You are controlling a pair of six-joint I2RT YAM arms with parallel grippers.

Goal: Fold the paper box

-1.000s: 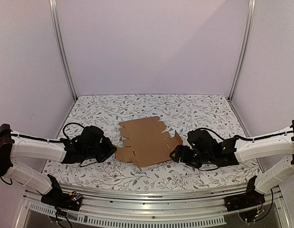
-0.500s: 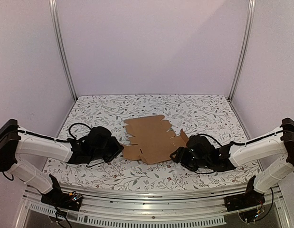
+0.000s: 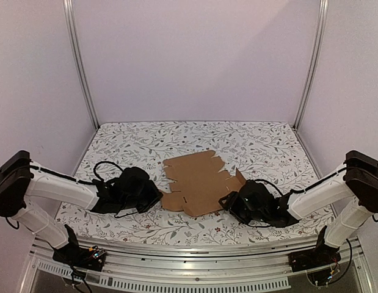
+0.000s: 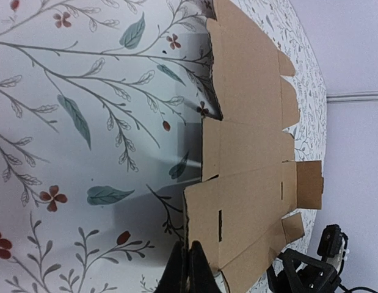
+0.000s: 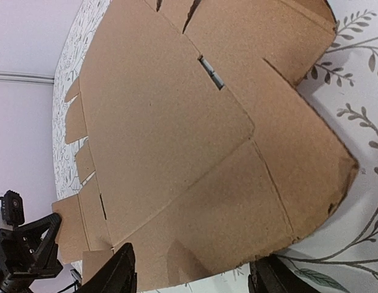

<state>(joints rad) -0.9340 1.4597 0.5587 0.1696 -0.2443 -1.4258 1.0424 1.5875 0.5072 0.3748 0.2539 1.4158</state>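
The paper box point(image 3: 199, 182) is a flat brown die-cut cardboard sheet with flaps and slots, lying mid-table. My left gripper point(image 3: 158, 196) is at the sheet's near left corner. In the left wrist view its fingers point(image 4: 190, 271) are pressed together on the sheet's left edge point(image 4: 237, 201), which is raised and casts a shadow. My right gripper point(image 3: 228, 201) is at the sheet's near right edge. In the right wrist view it point(image 5: 192, 282) is wide open, with the cardboard's point(image 5: 176, 134) edge lying between the two fingers.
The table point(image 3: 262, 143) has a floral cloth. Metal posts point(image 3: 80, 67) stand at the back corners, with plain walls around. A metal rail point(image 3: 189, 250) runs along the near edge. The right gripper also shows in the left wrist view point(image 4: 308, 274).
My left gripper has moved inward. The sheet has shifted to the right with my left gripper at its corner. My right gripper has lowered at the near right edge.
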